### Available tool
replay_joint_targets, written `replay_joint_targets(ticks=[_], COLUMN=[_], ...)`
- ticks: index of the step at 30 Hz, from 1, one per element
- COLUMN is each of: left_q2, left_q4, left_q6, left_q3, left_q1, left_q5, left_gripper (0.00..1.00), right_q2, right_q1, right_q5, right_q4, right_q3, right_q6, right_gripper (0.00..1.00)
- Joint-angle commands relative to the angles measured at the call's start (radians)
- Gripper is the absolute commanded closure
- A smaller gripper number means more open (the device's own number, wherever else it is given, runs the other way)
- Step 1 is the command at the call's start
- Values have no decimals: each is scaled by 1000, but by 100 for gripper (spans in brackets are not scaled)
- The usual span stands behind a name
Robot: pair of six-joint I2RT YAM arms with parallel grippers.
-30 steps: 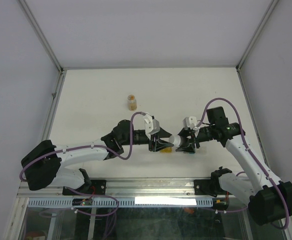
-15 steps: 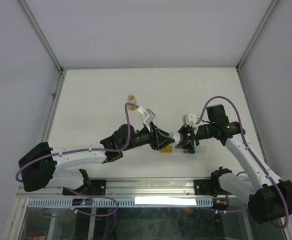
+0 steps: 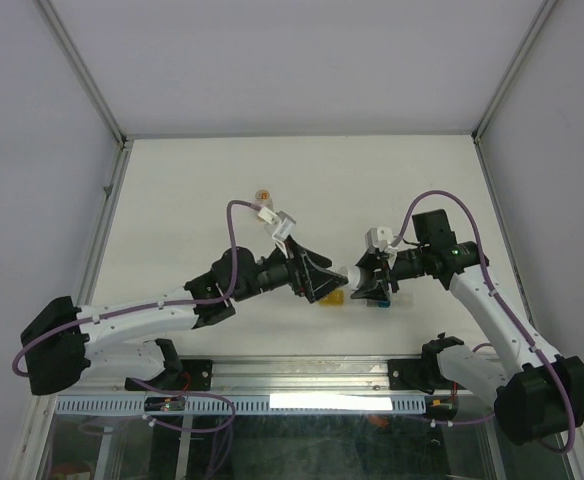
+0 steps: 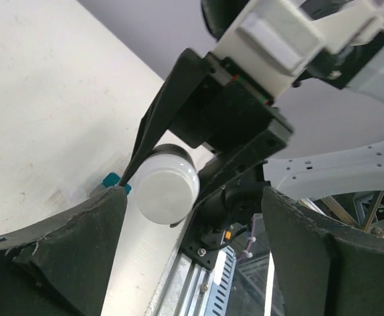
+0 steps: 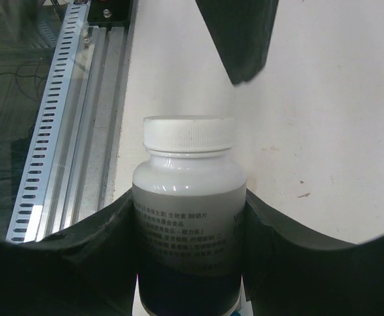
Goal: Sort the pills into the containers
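**Gripping a white pill bottle on the right, jaws spread on the left**

The right gripper (image 3: 365,279) is clenching the body of a white pill bottle (image 5: 189,217). It is holding the bottle on its side above the table (image 3: 222,170), with the ribbed white cap (image 5: 189,135) pointing toward the left arm. In the right wrist view, both fingers are pressing against the bottle's labelled sides.

The left gripper (image 3: 317,281) is facing the bottle from the opposite side with its jaws spread wide and nothing in its grasp. In the left wrist view, the round cap is sitting between its two dark fingers (image 4: 67,253), nearer the left-hand one.

The containers (image 3: 337,297) are lying on the table directly below the two grippers, close to the near edge. The yellow box is showing under the left gripper and the teal box (image 3: 380,303) under the right. The stretch between them is mostly in view below the fingers.

A small amber bottle (image 3: 263,196) is standing upright, well apart, farther back on the table.
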Motion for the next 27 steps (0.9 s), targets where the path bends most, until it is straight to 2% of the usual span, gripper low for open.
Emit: replay_joint_targets(ticks=[1,3,7,10,13,17,21,27], left_q2=[-143,-196,-245,-206,-155,-85,-25,27], left_q4=[-40,-42,51,85,102,143,189,218], left_q6=[42,117,347,554,714,785,816,815], left_q3=[-33,-60,-101,-87,-67,-48,-41,-26], left_q1=[-13,-13,-13,-13,-10,8,12,20], left_q5=[4,2,76,215,282,323,307,296], left_gripper=[10,1,1,1,1,1,2,16], right_q2=[-9,-13,-18,-21,-30,-38,-31,-15], right_q1=[-6,-6,-7,-6,-6,-6,-1,8], right_q5=[-57,-58,-62,-62,-67,-77,-83,-80], right_q4=[-6,-8,-16,-29,-46,-57,-70,-74], right_q3=[39,40,39,39,40,41,45,47], right_q6=[-3,-8,-23,-45,-71,-90,-104,-108], right_gripper=[100,100,100,100,100,100,100,100])
